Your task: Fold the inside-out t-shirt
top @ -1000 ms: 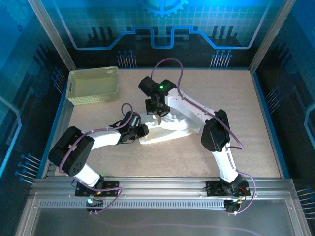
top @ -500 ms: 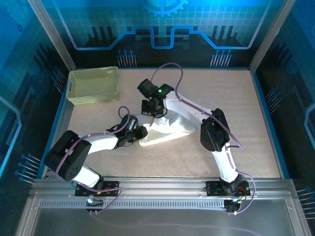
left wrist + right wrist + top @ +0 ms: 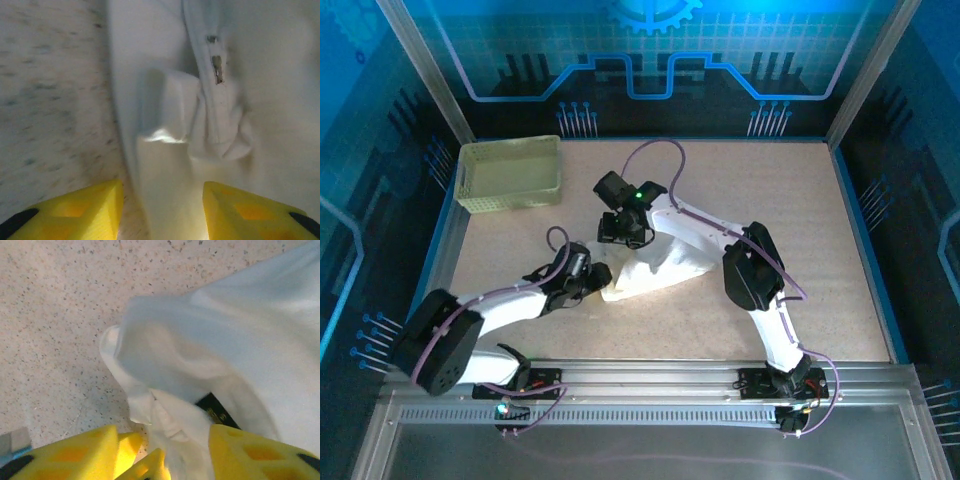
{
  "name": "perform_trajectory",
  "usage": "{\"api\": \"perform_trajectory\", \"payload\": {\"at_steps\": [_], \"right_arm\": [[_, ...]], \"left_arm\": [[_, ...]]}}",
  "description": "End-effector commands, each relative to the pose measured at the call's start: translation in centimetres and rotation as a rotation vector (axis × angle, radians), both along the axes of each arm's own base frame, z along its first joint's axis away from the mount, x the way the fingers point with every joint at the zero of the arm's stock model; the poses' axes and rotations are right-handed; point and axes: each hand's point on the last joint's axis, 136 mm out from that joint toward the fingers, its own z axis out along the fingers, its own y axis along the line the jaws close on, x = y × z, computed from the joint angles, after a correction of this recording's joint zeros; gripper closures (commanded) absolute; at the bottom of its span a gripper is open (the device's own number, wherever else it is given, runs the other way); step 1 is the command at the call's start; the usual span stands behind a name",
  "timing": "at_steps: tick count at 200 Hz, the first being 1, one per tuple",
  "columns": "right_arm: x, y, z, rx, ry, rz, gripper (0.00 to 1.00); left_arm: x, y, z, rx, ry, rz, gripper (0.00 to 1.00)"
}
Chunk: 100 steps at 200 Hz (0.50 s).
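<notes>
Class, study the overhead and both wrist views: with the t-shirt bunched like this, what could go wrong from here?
1. Cloth of the t-shirt sits between the open fingers of the right gripper; pulling away might snag it and drag the heap askew.
2. The left gripper straddles a thick, bunched seam; closing there could pinch several layers together, leaving the shirt crumpled rather than flat.

White t-shirt [image 3: 660,268] (small black label [image 3: 216,409]), speckled beige table [image 3: 820,220].
</notes>
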Motion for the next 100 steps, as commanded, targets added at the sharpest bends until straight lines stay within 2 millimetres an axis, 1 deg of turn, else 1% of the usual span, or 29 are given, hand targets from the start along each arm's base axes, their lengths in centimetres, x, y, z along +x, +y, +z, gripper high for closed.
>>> {"api": "perform_trajectory", "payload": {"at_steps": [1,17,26,32,39,43,48,56,61,79,88,100], "right_arm": [[0.2,0.5,3.9,0.015,-0.08,0.041,0.42],[0.1,0.1,6.0,0.019,-0.12,0.064,0.41],[0.1,-0.6,7.0,0.003,-0.145,0.068,0.41],[0.1,-1.3,7.6,-0.014,-0.166,0.069,0.41],[0.3,-2.3,7.8,-0.038,-0.184,0.071,0.41],[0.4,-3.1,8.1,-0.054,-0.198,0.066,0.42],[0.6,-4.2,7.9,-0.078,-0.202,0.055,0.41],[1.0,-5.9,7.7,-0.104,-0.213,0.043,0.41],[1.4,-6.6,7.6,-0.102,-0.225,0.048,0.41],[3.1,-9.9,5.5,-0.121,-0.226,0.032,0.42],[4.0,-10.9,4.5,-0.108,-0.214,0.049,0.42],[5.3,-12.6,3.2,-0.108,-0.187,0.04,0.42]], "left_arm": [[-1.4,3.0,0.3,0.084,0.011,0.098,0.51],[-1.9,4.2,1.2,0.106,-0.009,0.137,0.51],[-2.2,4.8,1.9,0.113,-0.026,0.159,0.51],[-2.3,5.0,2.3,0.115,-0.041,0.163,0.5],[-2.3,5.1,3.0,0.115,-0.059,0.156,0.49],[-2.2,5.0,3.4,0.116,-0.067,0.149,0.49],[-2.1,4.9,3.9,0.118,-0.075,0.134,0.49],[-1.8,4.2,4.7,0.11,-0.087,0.095,0.49],[-1.5,3.5,5.5,0.096,-0.097,0.063,0.5],[-0.5,0.5,7.5,0.025,-0.115,-0.038,0.54],[-0.1,-1.3,8.7,-0.007,-0.136,-0.088,0.55],[0.3,-3.3,9.7,-0.013,-0.147,-0.133,0.56]]}}
